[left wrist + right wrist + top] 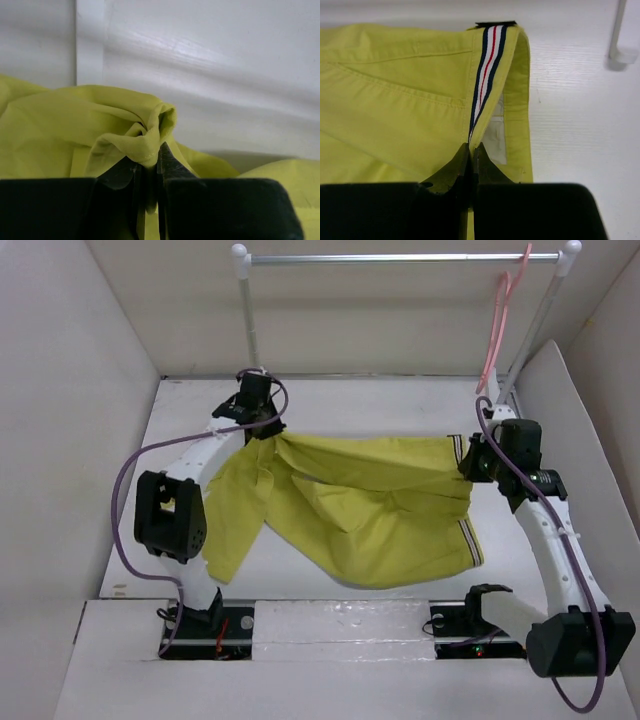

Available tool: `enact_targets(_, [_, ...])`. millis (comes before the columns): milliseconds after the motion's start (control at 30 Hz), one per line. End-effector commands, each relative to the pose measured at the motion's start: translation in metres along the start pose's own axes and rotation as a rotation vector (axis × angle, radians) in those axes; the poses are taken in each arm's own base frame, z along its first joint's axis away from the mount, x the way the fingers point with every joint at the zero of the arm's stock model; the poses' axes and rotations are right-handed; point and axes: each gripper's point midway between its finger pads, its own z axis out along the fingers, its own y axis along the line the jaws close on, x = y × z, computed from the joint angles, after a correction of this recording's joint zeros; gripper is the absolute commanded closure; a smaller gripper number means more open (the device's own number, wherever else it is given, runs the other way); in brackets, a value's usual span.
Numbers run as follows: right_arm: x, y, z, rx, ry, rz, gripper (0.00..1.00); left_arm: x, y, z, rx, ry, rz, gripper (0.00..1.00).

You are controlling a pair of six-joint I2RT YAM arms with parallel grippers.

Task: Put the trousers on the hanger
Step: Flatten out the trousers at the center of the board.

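The mustard yellow-green trousers (360, 505) lie spread between both arms on the white table. My left gripper (262, 426) is shut on a bunched fold of the trousers partway along their length. My right gripper (470, 462) is shut on the striped waistband (487, 65) at the right; the dark, white and red stripe runs up from my closed jaws. The pale pink hanger (497, 315) hangs by its hook from the right end of the metal rail, behind and above my right gripper.
A rack with white posts (247, 300) and a metal rail (400, 257) stands at the back. White walls enclose the table (400, 400) on the left, back and right. A rack foot (620, 52) shows near the waistband.
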Motion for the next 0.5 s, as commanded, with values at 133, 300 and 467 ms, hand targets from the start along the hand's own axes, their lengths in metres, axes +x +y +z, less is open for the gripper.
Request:
enact_targets(133, [-0.138, 0.093, -0.064, -0.345, -0.431, -0.184, 1.0, -0.143, -0.018, -0.179, 0.117, -0.524, -0.106, 1.0])
enact_targets(300, [-0.226, 0.161, -0.162, -0.498, -0.679, -0.289, 1.0, -0.193, -0.02, -0.312, 0.185, -0.779, -0.174, 1.0])
enact_targets(467, [-0.122, 0.212, -0.206, -0.858, -0.57, -0.416, 1.0, -0.165, 0.044, -0.357, 0.047, -0.925, -0.319, 0.81])
